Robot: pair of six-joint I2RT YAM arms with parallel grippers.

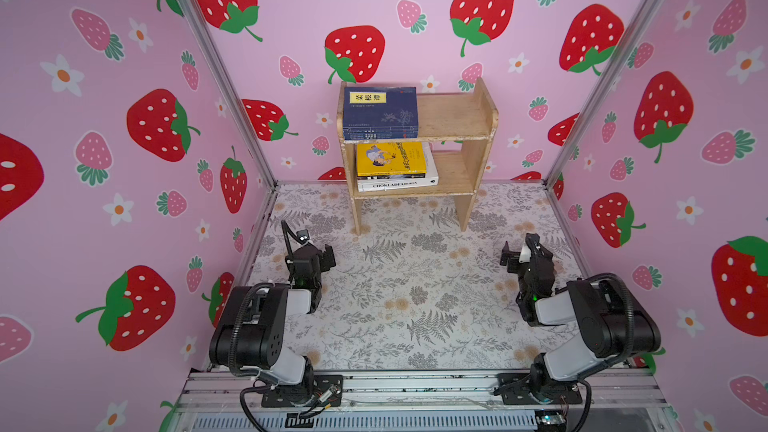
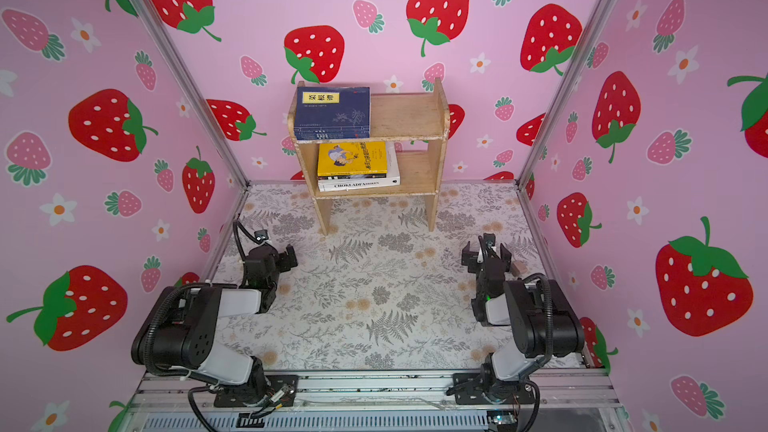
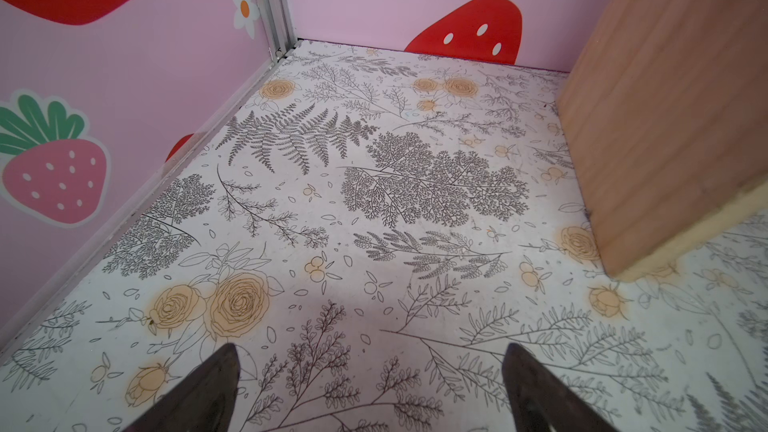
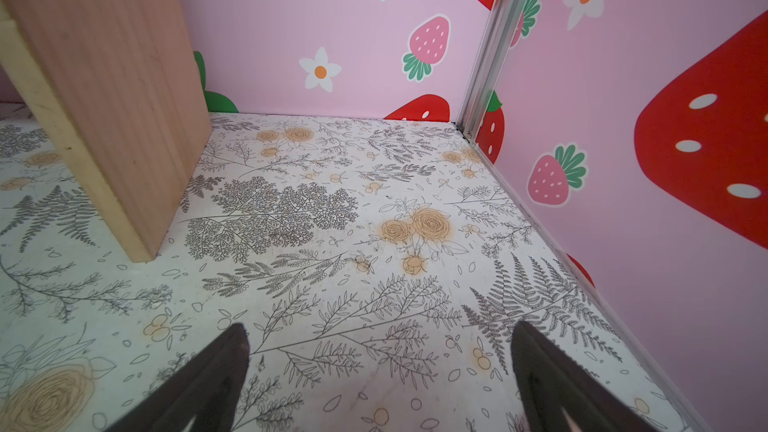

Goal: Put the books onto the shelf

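1. Pink walls (image 1: 104, 184) printed with strawberries enclose the tabletop (image 1: 395, 305), which carries a grey fern and flower print.
2. We find the left gripper (image 1: 329, 257) low over the tabletop near its left edge. Its jaws stand wide apart and hold nothing. The left wrist view confirms this: bare tabletop shows between the two dark fingertips of the left gripper (image 3: 370, 363).
3. We find the shelf (image 1: 453, 116) standing upright at the middle of the tabletop's far edge, against the back wall, as both top views show (image 2: 405, 116). Its left leg (image 3: 665, 118) appears in the left wrist view, resting on the tabletop.
4. On the upper tier, at its left end, the navy books (image 1: 380, 112) lie flat in a stack, and the top cover bears a yellow title label. We see bare wood on the right part of this tier.
5. On the lower tier, also at the left end, three books lie flat in one stack: the yellow book (image 1: 390, 158) on top, a dark book (image 1: 390, 177) under it, and the white "Chokladfabriken" book (image 1: 397, 185) at the bottom, spine facing us.
6. We find the right gripper (image 1: 519, 251) low over the tabletop near its right edge. Its jaws are spread wide and empty, with bare tabletop between the fingertips (image 4: 380, 342). The shelf's right leg (image 4: 104, 97) shows in the right wrist view.
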